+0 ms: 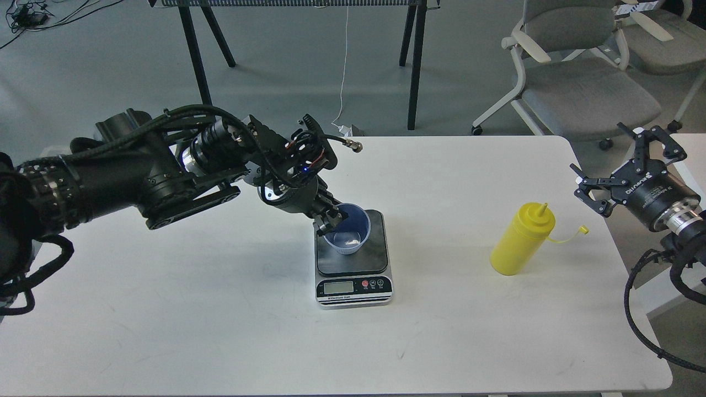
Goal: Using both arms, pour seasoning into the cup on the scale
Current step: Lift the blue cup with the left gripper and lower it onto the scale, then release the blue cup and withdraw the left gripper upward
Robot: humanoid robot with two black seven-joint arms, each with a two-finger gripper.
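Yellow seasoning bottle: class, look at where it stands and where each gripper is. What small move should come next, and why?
Probably the right gripper should move toward the seasoning bottle to grasp it. It stands upright on the table, untouched, cap off the nozzle, and that gripper is open and apart from it. The left gripper already holds the cup by its rim on the scale.

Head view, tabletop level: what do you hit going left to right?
left gripper gripping the cup's near-left rim → cup on the scale → seasoning bottle, upright, cap off and hanging on its tether to the right → right gripper, fingers spread wide, holding nothing, past the table edge.
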